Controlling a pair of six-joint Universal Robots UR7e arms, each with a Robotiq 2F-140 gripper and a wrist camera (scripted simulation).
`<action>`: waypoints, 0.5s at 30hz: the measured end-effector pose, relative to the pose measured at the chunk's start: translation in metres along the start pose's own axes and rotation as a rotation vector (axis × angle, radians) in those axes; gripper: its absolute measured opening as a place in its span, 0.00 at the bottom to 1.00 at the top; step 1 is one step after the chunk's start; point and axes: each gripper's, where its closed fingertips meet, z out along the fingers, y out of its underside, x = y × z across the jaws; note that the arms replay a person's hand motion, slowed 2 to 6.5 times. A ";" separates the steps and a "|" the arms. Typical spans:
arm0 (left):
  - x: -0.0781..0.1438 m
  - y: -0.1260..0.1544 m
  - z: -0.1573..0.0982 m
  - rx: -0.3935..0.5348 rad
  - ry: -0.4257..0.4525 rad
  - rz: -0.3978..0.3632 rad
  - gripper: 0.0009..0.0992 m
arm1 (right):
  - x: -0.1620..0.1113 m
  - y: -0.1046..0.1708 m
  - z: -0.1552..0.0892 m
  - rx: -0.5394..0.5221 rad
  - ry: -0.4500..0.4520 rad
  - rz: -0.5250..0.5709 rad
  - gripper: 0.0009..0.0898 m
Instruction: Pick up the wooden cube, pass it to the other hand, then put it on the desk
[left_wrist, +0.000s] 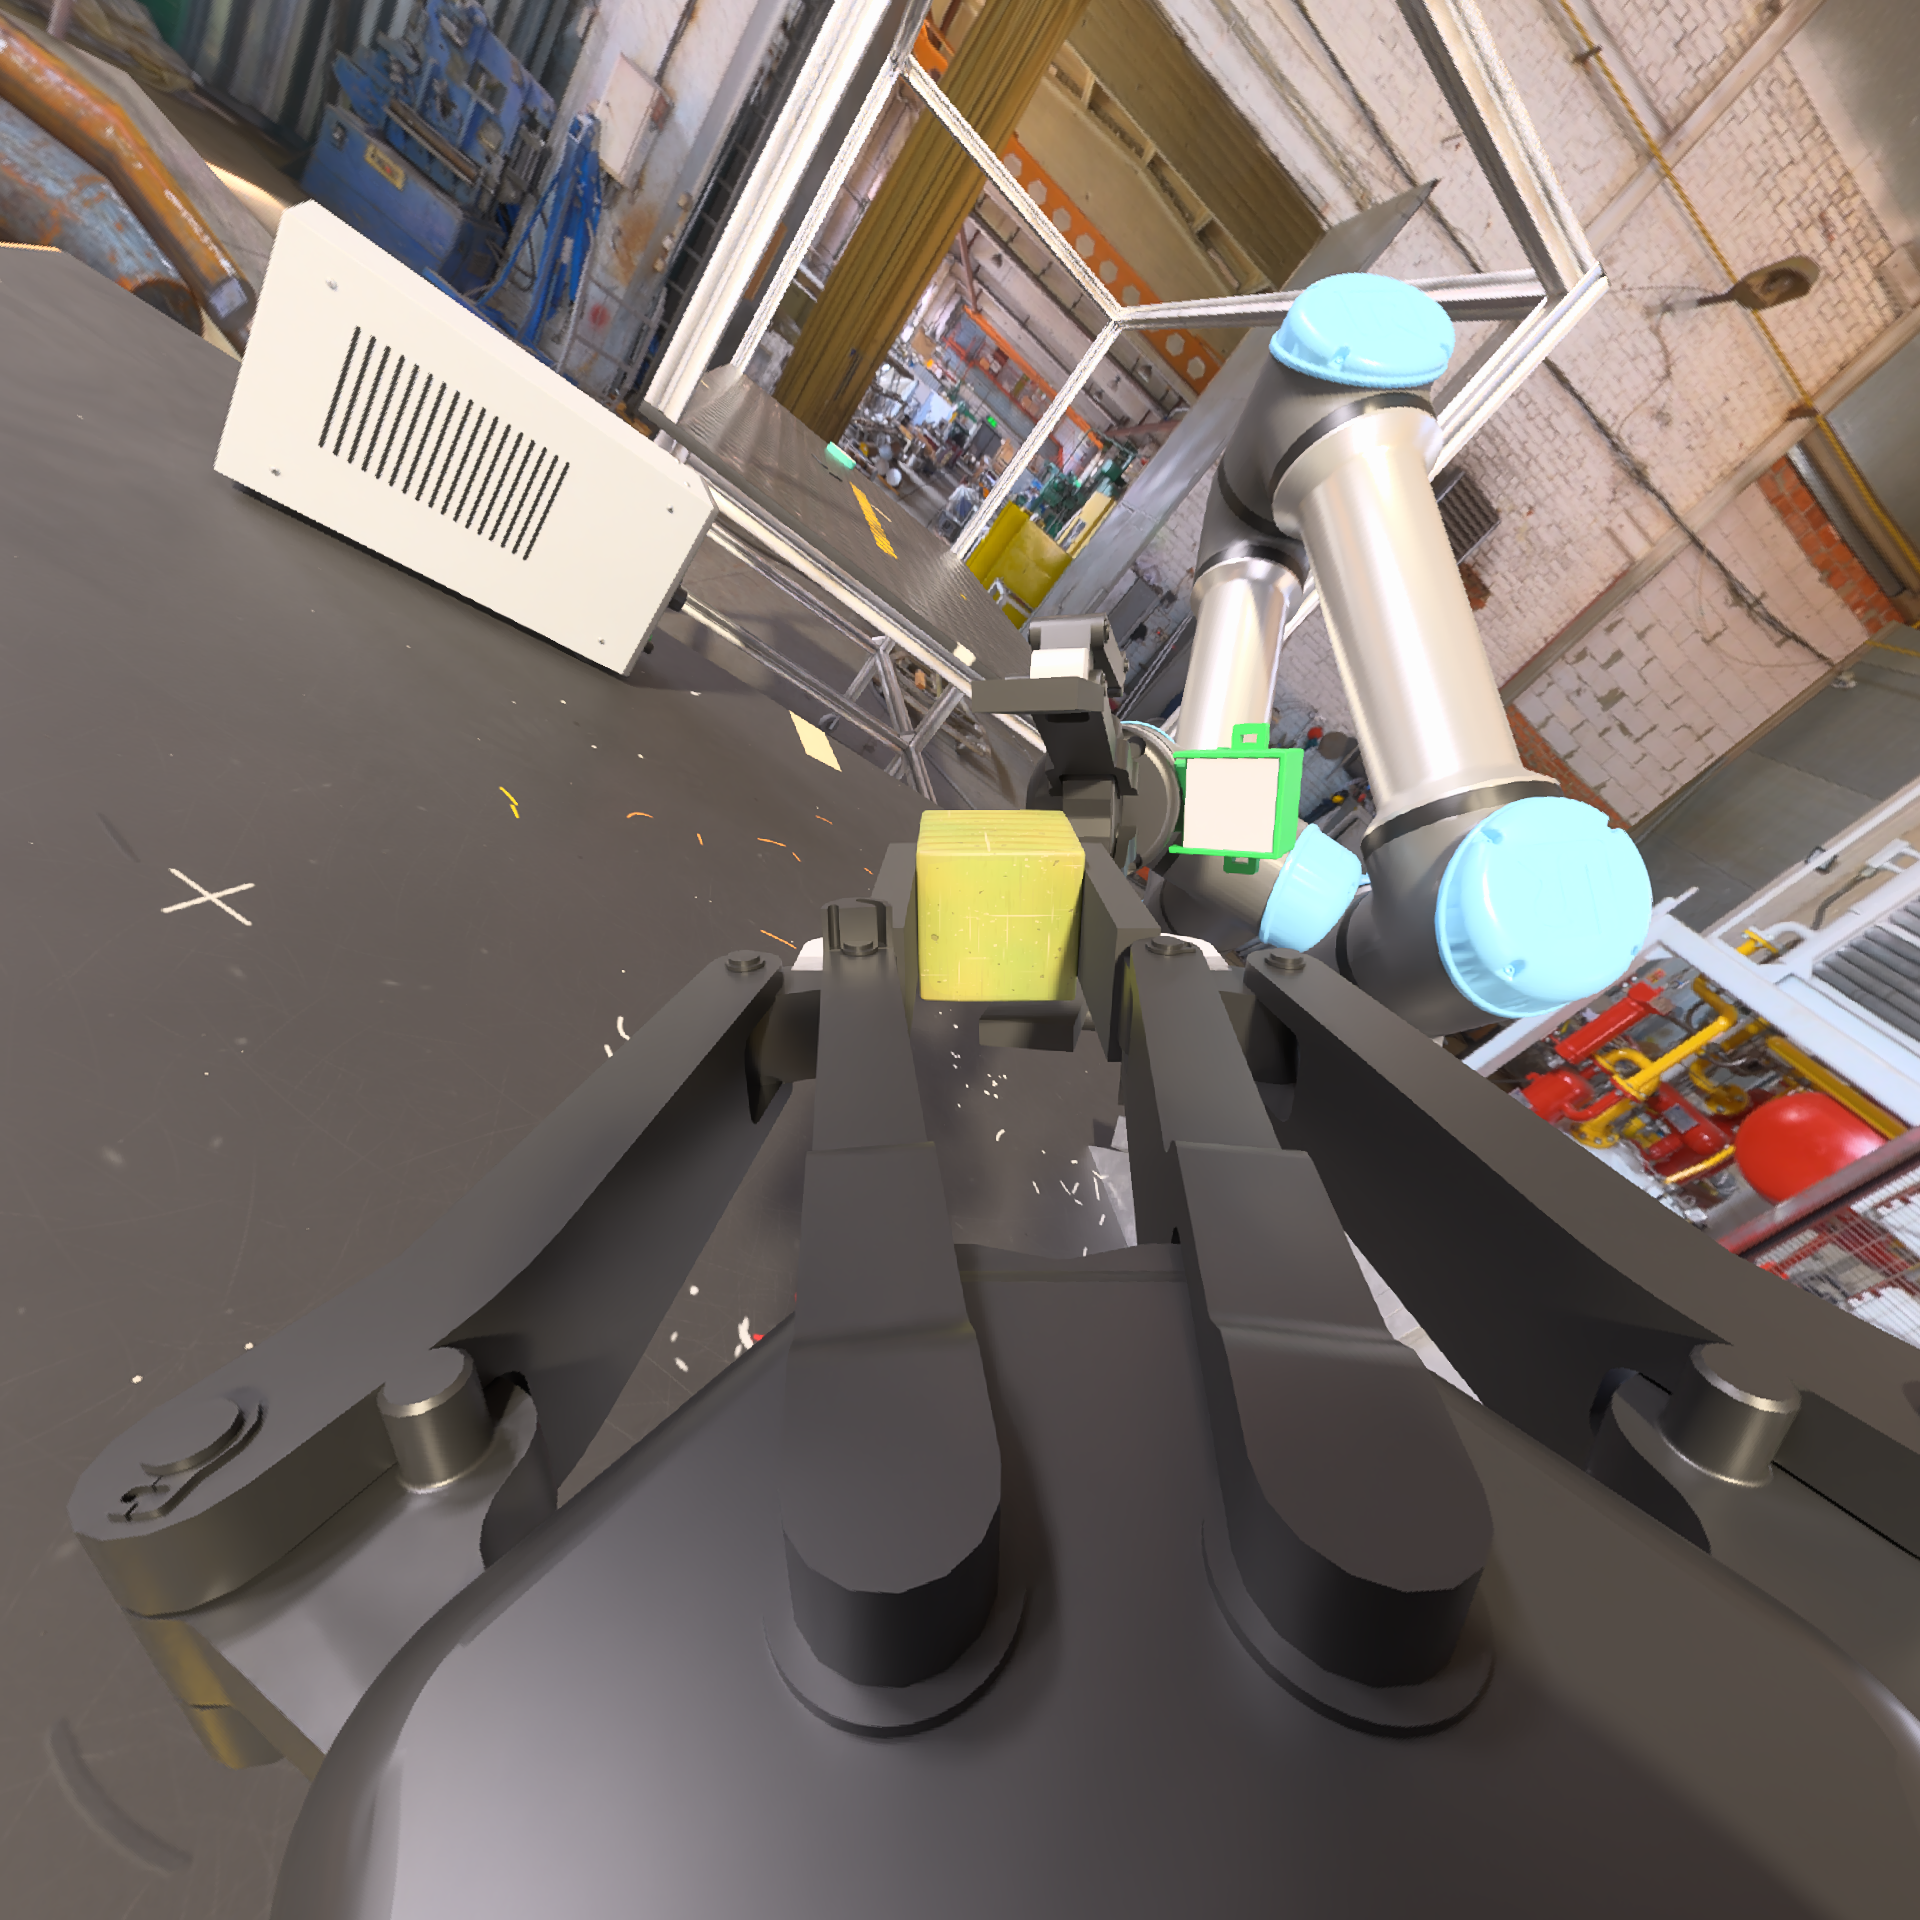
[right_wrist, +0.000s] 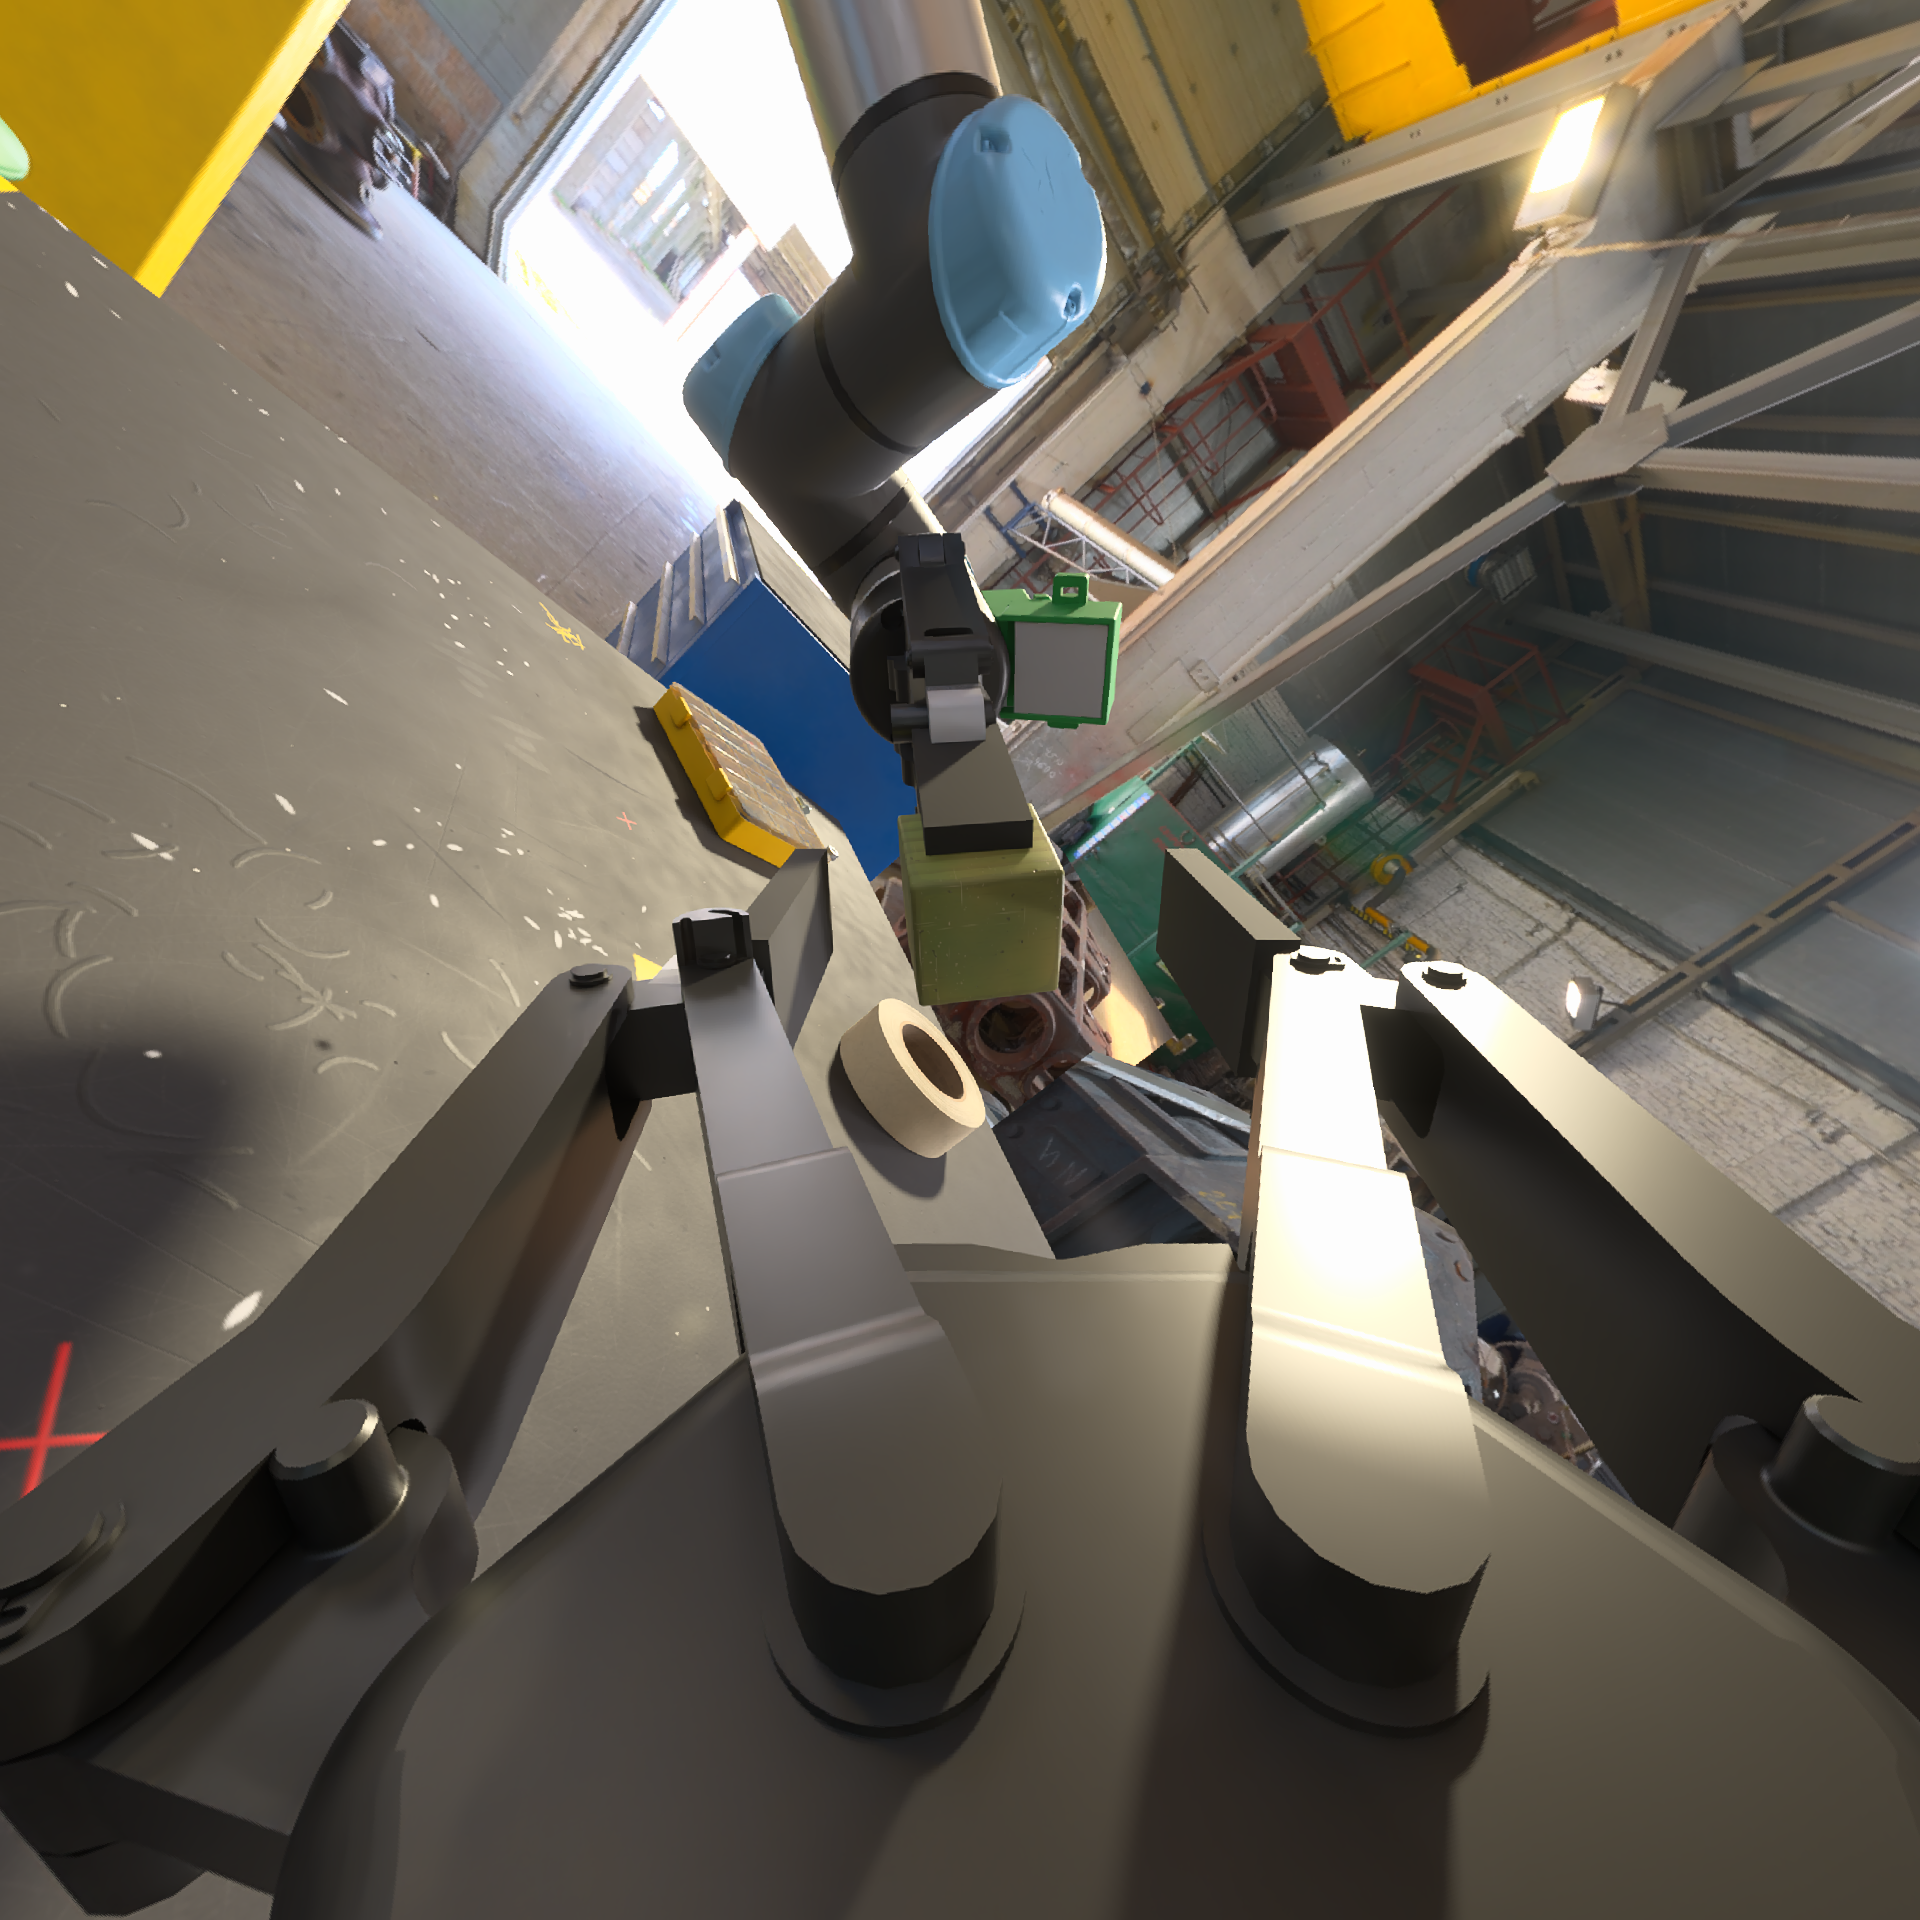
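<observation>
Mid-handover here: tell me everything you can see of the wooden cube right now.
The cube is a yellow-green block with faint grain lines and small specks, its edges crisp and its faces undamaged. It is held off the desk, clamped between the pads of the left gripper, which press on two opposite faces. In the right wrist view it sits a little tilted between the spread fingers of the open right gripper, which do not touch it. Nothing else touches it.

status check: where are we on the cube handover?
Done: the wooden cube is off the desk, clamped in the left gripper. In hand: the right gripper is open, its fingers either side of the cube, not yet closed. Left: grasp, release, place on the desk.
</observation>
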 end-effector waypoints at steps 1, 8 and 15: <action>0.000 0.000 0.001 -0.002 0.000 0.001 0.38 | 0.000 0.000 0.000 0.000 -0.001 0.000 0.93; -0.001 0.003 0.004 -0.014 0.003 0.004 0.38 | -0.004 0.000 0.001 -0.007 -0.008 -0.008 0.88; 0.003 0.004 0.007 -0.022 0.026 0.013 0.38 | -0.006 0.001 0.002 -0.013 -0.014 -0.019 0.81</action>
